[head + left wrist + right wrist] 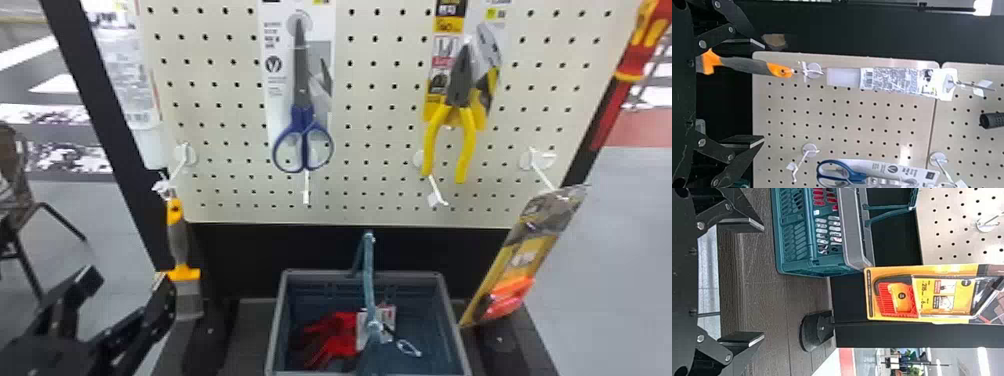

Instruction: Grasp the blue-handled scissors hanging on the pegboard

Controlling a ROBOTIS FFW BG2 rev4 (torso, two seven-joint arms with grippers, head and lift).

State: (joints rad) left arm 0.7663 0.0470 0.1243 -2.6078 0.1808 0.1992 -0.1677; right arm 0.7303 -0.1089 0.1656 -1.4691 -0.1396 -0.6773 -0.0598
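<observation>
Currently we find the blue-handled scissors hanging on the cream, hole-dotted pegboard, smooth oval handle loops down and slim dark blades pointing up against a printed white card. We hold our left hand low on the left, beside a hanging scraper with an orange-and-grey handle and flat metal blade; its flat black fingers stand apart. Our right hand's fingers are also spread, near a ribbed plastic basket and dark wood-grained boards.
</observation>
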